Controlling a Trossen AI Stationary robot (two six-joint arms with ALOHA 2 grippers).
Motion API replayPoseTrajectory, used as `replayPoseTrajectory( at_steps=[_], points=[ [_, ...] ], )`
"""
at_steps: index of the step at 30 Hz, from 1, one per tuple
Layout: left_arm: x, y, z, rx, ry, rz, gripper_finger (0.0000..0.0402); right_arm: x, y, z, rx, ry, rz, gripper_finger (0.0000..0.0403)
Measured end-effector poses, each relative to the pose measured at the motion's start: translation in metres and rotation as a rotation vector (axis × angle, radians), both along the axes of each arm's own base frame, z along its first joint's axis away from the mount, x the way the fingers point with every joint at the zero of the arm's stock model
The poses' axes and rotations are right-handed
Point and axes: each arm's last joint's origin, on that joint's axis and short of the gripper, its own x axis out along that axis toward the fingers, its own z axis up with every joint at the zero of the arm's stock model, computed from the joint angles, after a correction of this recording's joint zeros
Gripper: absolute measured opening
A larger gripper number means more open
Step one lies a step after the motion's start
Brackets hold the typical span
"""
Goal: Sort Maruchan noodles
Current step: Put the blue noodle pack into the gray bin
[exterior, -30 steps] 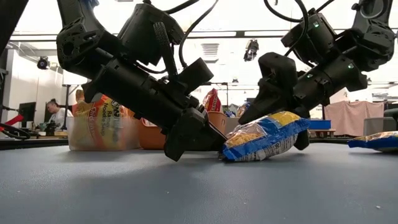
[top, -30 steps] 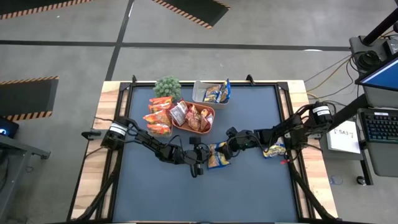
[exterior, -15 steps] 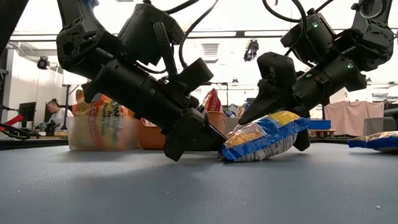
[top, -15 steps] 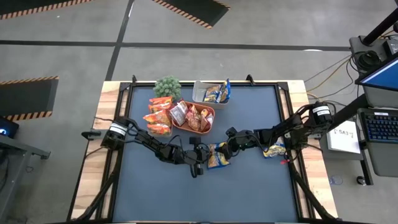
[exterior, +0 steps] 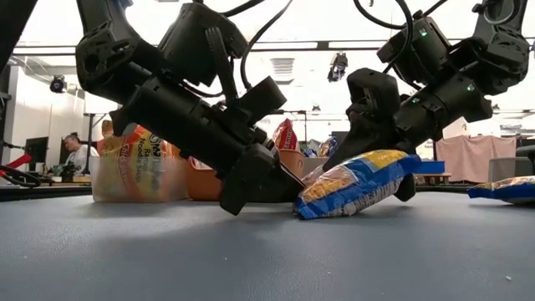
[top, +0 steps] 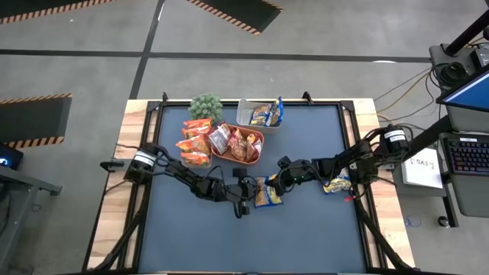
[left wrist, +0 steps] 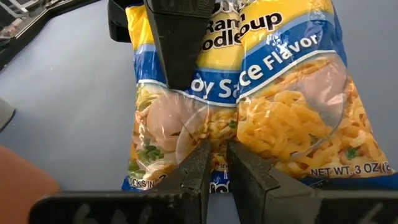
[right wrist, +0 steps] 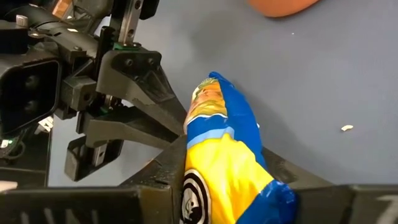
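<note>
A blue-and-yellow Maruchan packet (top: 267,192) sits mid-table between both grippers. In the low view the packet (exterior: 351,186) is tilted, its right end raised and its left end low. My left gripper (top: 250,197) comes from the table's left and is shut on the low end; its fingers (left wrist: 217,155) leave a narrow gap. My right gripper (top: 281,182) comes from the right and is shut on the raised end. A second blue-and-yellow packet (top: 336,184) lies flat under the right arm. My left gripper pinches the packet's bottom seam edge (left wrist: 216,177) between its two fingers, slanting down from the table's left. That end stays low by the table. My right gripper holds the packet's opposite end (right wrist: 217,168) between its fingers, one finger (left wrist: 180,43) lying across the printed face. It comes slanting from the right, and that end (exterior: 389,160) is lifted off the table.
At the far side stand an orange tray (top: 257,153) of red packets, a clear tub (top: 195,145) of orange packets, a clear tub (top: 244,116) of blue-and-yellow packets and a small plant (top: 205,107). The table's near half is bare mat. A person (exterior: 71,150) sits beyond the table.
My right gripper has moved slightly toward the table's left, carrying the packet's raised end with it. The packet now stands a little more steeply tilted, its low end still at my left gripper.
</note>
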Motion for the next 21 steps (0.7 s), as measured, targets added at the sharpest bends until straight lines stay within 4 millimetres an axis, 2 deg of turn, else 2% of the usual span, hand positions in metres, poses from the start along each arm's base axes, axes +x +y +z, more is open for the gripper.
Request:
replayPoseTrajectory(
  at_steps=[9, 15, 21],
  points=[
    [-0.007, 0.000, 0.025, 0.030, 0.042, -0.010, 0.0039, -0.001, 0.001, 0.011, 0.000, -0.035, 0.039, 0.0105],
    [-0.015, 0.002, 0.052, 0.046, 0.034, -0.015, 0.0039, -0.005, 0.001, 0.023, -0.018, -0.058, 0.054, 0.0105],
    [-0.035, 0.001, 0.082, 0.068, -0.011, -0.051, 0.0039, -0.009, 0.000, 0.041, -0.055, -0.128, 0.073, 0.0105]
  ],
)
